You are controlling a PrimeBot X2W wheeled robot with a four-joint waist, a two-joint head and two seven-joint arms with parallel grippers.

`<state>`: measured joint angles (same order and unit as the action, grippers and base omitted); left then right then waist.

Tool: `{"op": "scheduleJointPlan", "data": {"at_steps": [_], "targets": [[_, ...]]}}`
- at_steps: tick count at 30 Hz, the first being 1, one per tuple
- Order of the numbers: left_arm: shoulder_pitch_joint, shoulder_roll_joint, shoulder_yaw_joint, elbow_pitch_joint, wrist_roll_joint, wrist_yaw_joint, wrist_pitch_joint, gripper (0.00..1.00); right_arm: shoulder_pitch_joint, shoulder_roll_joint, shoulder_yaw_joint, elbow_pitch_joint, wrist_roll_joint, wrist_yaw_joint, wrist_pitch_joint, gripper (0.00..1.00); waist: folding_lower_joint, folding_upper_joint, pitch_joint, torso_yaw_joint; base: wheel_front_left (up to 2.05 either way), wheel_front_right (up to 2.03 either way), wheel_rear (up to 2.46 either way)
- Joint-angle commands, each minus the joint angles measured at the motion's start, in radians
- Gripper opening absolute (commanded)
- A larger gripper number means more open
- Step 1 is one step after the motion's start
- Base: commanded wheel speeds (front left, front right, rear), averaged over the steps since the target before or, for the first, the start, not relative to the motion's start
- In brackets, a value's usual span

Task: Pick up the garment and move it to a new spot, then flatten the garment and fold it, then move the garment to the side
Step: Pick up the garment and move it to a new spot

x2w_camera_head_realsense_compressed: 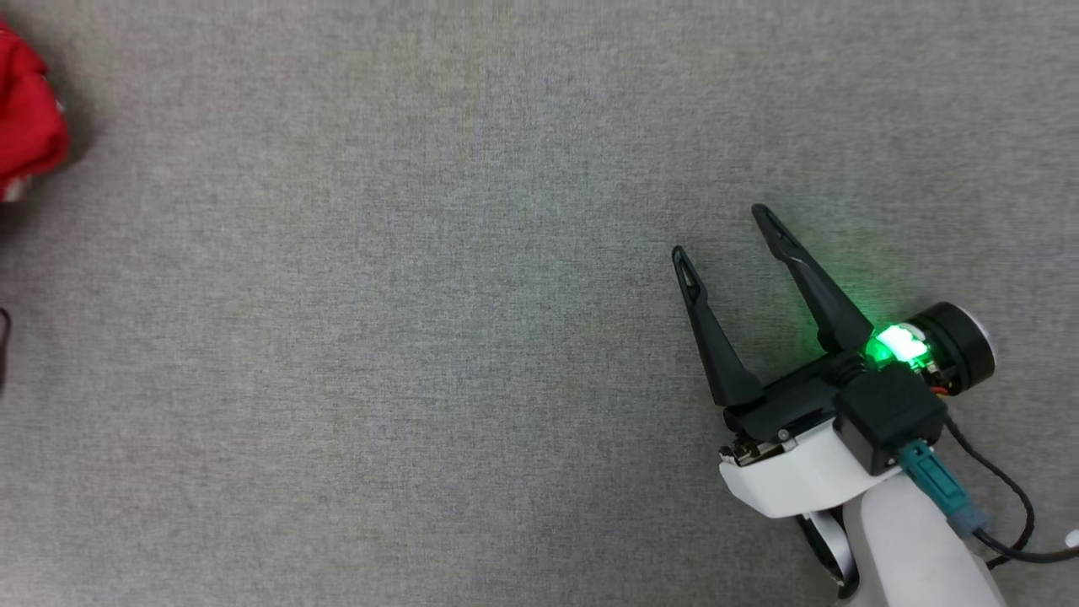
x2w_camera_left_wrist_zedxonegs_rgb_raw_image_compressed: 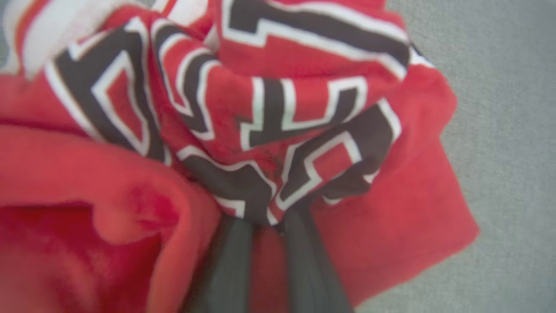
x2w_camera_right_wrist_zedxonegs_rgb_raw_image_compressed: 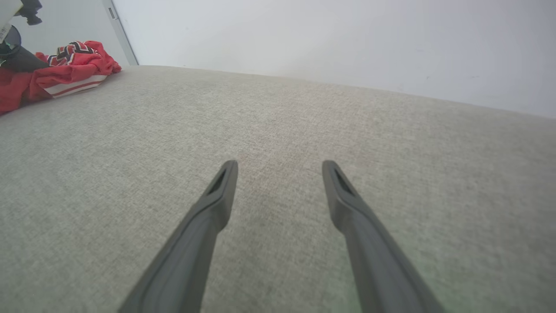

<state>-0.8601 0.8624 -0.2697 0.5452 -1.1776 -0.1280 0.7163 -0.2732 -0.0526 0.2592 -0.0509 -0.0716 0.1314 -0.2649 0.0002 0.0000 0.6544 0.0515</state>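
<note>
left claw — pinching bunched red garment | right claw — spread, empty, over grey surface, well apart from garment

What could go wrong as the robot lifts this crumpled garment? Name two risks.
1. The left gripper pinches just a bunched fold of the garment, so the cloth may slip free or rise as a wad.
2. The right gripper stands open far across the grey surface, too distant to help steady it.

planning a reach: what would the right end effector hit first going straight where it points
Probably the grey surface, though depth is unclear; the right end effector points across it, with the garment off that line.
</note>
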Motion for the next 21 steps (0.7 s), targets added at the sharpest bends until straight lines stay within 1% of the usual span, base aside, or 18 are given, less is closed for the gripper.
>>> {"op": "scheduleJointPlan", "data": {"at_steps": [1, 3, 7, 9, 11, 13, 18, 21], "targets": [[0.033, -0.037, -0.025, -0.007, -0.011, -0.003, 0.002, 0.00, 0.008, -0.003, -0.004, 0.015, -0.001, -0.001, 0.001, 1.00, -0.0002, 0.0000, -0.019, -0.003, 0.00, 0.00, 0.00], [0.050, -0.024, -0.032, -0.034, -0.022, -0.003, -0.039, 0.00, 0.007, -0.001, -0.004, 0.017, 0.006, -0.001, 0.000, 1.00, -0.0002, 0.0000, -0.047, -0.009, 0.00, 0.00, 0.00], [0.124, -0.006, -0.073, -0.149, -0.087, -0.002, -0.082, 0.00, 0.022, 0.001, -0.015, 0.034, 0.023, -0.001, -0.001, 1.00, -0.0002, 0.0000, -0.123, -0.023, 0.00, 0.00, 0.00], [0.160, 0.010, -0.096, -0.211, -0.102, -0.002, -0.113, 0.00, 0.032, 0.002, -0.025, 0.042, 0.034, -0.001, -0.001, 1.00, -0.0002, 0.0000, -0.162, -0.028, 0.00, 0.00, 0.00], [0.198, 0.012, -0.130, -0.268, -0.105, -0.002, -0.150, 0.00, 0.041, 0.003, -0.033, 0.049, 0.043, -0.001, -0.001, 1.00, -0.0002, 0.0000, -0.202, -0.035, 0.00, 0.00, 0.00], [0.232, 0.004, -0.161, -0.319, -0.111, -0.002, -0.189, 0.00, 0.054, 0.003, -0.041, 0.056, 0.057, -0.001, -0.001, 1.00, -0.0002, 0.0000, -0.241, -0.043, 0.00, 0.00, 0.00], [0.279, -0.049, -0.233, -0.418, -0.106, -0.002, -0.285, 0.00, 0.078, 0.003, -0.068, 0.062, 0.083, -0.001, -0.001, 1.00, -0.0002, 0.0000, -0.319, -0.066, 0.00, 0.00, 0.00], [0.286, -0.114, -0.290, -0.448, -0.075, -0.002, -0.339, 0.00, 0.096, 0.003, -0.081, 0.063, 0.097, -0.001, -0.001, 1.00, -0.0002, 0.0000, -0.358, -0.085, 0.00, 0.00, 0.00]]}}
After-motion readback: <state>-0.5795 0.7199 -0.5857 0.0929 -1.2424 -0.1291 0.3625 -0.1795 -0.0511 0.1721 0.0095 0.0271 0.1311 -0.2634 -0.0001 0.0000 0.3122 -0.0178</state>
